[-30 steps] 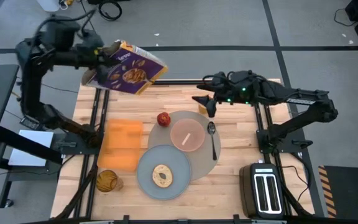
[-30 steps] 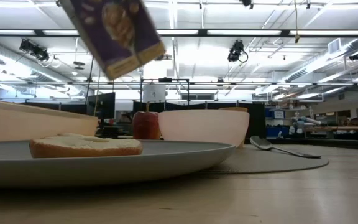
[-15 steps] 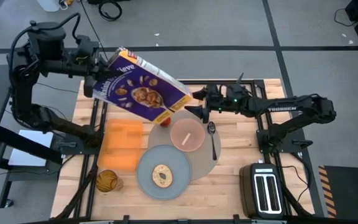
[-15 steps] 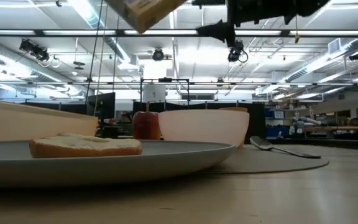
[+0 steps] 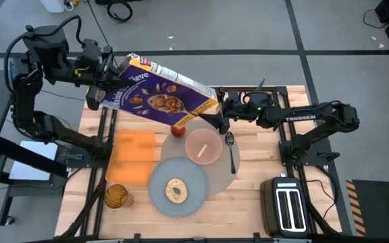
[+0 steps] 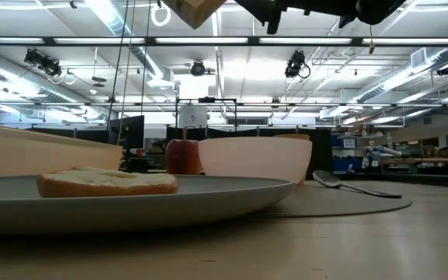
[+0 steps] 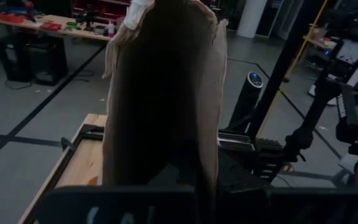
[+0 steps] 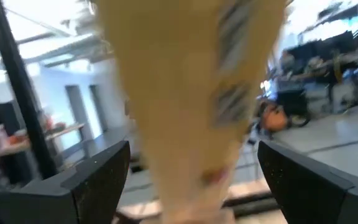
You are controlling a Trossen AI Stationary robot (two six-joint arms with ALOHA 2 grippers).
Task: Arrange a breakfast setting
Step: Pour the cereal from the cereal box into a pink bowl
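A purple cereal box (image 5: 157, 96) hangs high over the table's far side, lying slantwise. My left gripper (image 5: 102, 91) is shut on its left end. My right gripper (image 5: 216, 113) is open at the box's right end, a finger on either side of that end (image 8: 185, 93) without touching it. Below lie the round mat (image 5: 227, 174), the grey plate (image 5: 155, 196) with the toast (image 5: 175, 191), the pink bowl (image 5: 203, 146), the spoon (image 5: 231, 152), the apple (image 5: 177, 130) and the orange cup (image 5: 117, 196). My left gripper holds the cereal box by the end nearest the left arm (image 7: 160, 155), coming level from the table's left. The fingers pinch the box's end. The box is lifted clear and reaches away along the fingers toward my right gripper.
An orange rectangular container (image 5: 132, 156) lies left of the plate. A black toaster (image 5: 288, 209) stands at the near right corner. In the low view the box's corner (image 6: 197, 9) and the right arm (image 6: 302, 8) show at the picture's top.
My left gripper has swung the cereal box up and toward the table's right, so the box now stretches out over the apple toward my right gripper. My right gripper has turned level and come to the box's free end.
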